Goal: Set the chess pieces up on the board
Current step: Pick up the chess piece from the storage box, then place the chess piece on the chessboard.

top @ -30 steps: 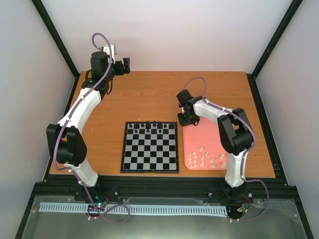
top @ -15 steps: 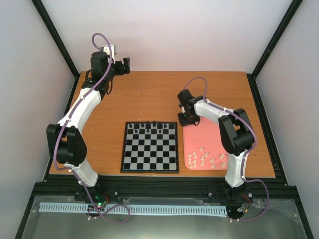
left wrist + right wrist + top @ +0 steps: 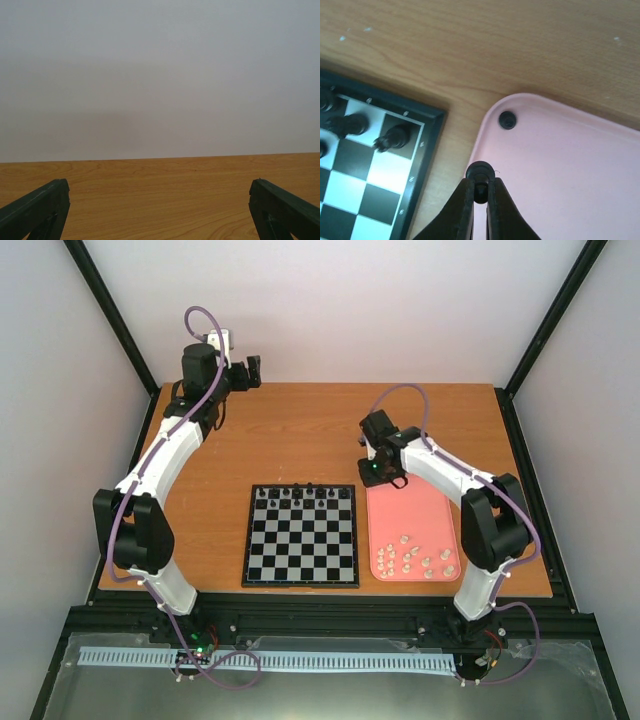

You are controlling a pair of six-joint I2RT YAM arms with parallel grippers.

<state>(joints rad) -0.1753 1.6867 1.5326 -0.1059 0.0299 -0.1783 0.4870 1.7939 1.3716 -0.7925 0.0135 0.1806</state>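
Observation:
My right gripper (image 3: 480, 187) is shut on a small black chess piece (image 3: 480, 172) over the left rim of the pink tray (image 3: 570, 170). From above, this gripper (image 3: 381, 474) hangs at the tray's far left corner, just right of the board (image 3: 300, 545). A second black piece (image 3: 507, 120) stands in the tray's corner. Black pieces (image 3: 300, 493) line the board's far row; two of them (image 3: 394, 139) show near its corner. My left gripper (image 3: 251, 371) is open at the table's far left, its fingers (image 3: 37, 207) wide apart over bare wood.
Cream-white pieces (image 3: 415, 558) lie scattered in the near half of the pink tray (image 3: 415, 510). The board's black border (image 3: 427, 145) lies close to the tray's left rim. Black frame posts stand at the table's far corners.
My right gripper has closed onto the black piece at the tray's far left corner, and the right arm's elbow has swung out to the right. The left arm has not moved.

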